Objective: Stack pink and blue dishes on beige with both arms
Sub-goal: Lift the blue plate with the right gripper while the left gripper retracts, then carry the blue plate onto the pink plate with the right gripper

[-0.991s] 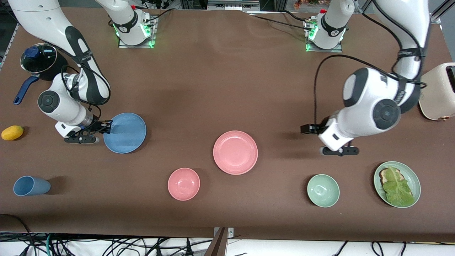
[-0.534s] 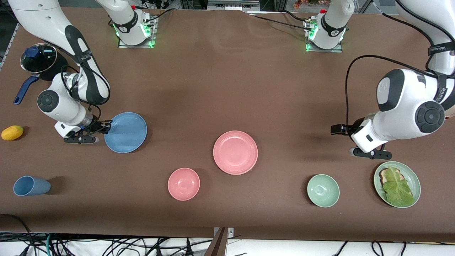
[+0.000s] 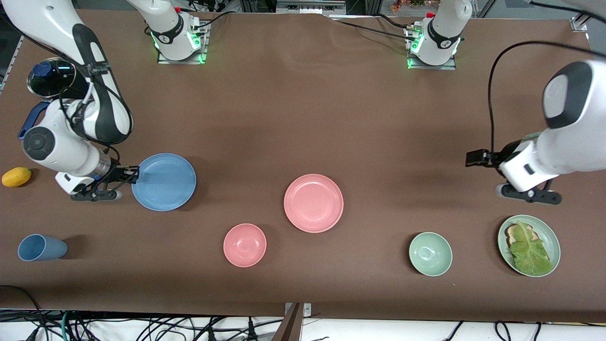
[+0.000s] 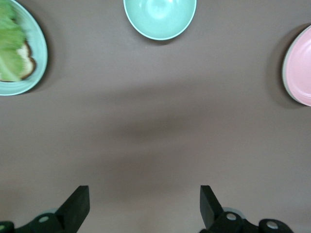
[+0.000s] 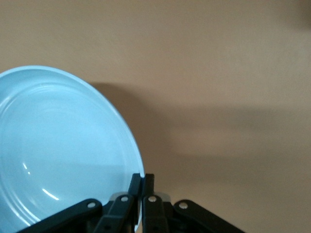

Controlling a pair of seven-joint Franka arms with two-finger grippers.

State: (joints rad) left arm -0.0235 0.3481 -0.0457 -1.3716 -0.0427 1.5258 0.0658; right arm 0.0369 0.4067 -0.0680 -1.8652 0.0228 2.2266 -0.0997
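The right gripper (image 3: 135, 175) pinches the rim of the blue plate (image 3: 164, 182) at the right arm's end of the table, likely for carrying it. The left gripper (image 3: 528, 193) hovers wide open and empty over bare table near the lettuce plate (image 3: 550, 237), while the pink plate (image 3: 313, 202) lies mid-table; no beige plate shows.
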